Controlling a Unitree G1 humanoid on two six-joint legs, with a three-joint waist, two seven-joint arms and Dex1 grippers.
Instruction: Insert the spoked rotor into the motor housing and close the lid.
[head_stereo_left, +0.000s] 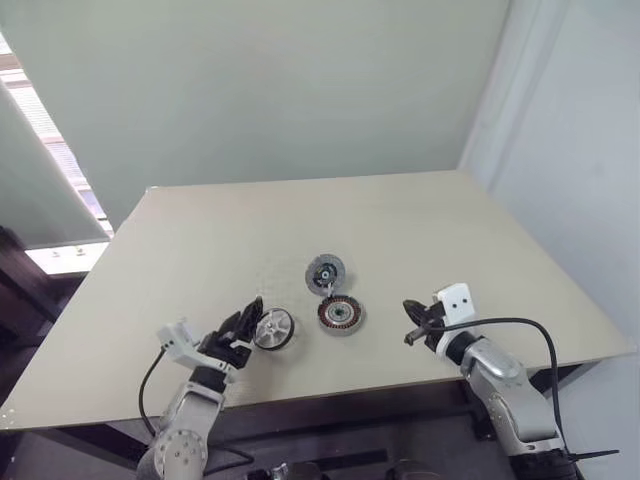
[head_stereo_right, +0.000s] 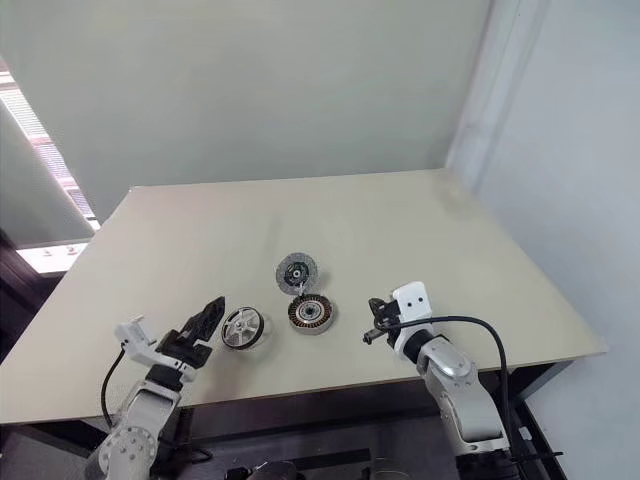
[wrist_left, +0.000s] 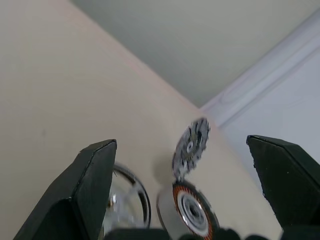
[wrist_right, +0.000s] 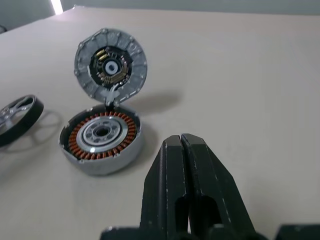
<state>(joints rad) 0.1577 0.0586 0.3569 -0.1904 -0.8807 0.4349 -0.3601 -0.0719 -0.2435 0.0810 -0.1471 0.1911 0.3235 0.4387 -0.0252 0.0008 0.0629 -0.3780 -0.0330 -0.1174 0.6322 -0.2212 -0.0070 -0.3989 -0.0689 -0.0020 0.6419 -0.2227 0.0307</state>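
The spoked rotor (head_stereo_left: 274, 328) lies tilted on the tabletop (head_stereo_left: 420, 230), not yet picked up, just left of the motor housing (head_stereo_left: 340, 315). The lid (head_stereo_left: 325, 272) stands tipped up at the housing's far edge, leaving the windings exposed, presumably to receive the rotor. The left tool (head_stereo_left: 247, 322) gapes wide right beside the rotor, apparently lining up a grasp. The right tool (head_stereo_left: 412, 322), pinched closed and empty, waits right of the housing.

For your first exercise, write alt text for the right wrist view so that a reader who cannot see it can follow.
The motor housing lies on the beige table, its copper windings exposed and its lid standing open, upright at the housing's far edge. In the foreground the right gripper has its black fingers shut together, short of the housing. Part of the spoked rotor lies beside the housing.
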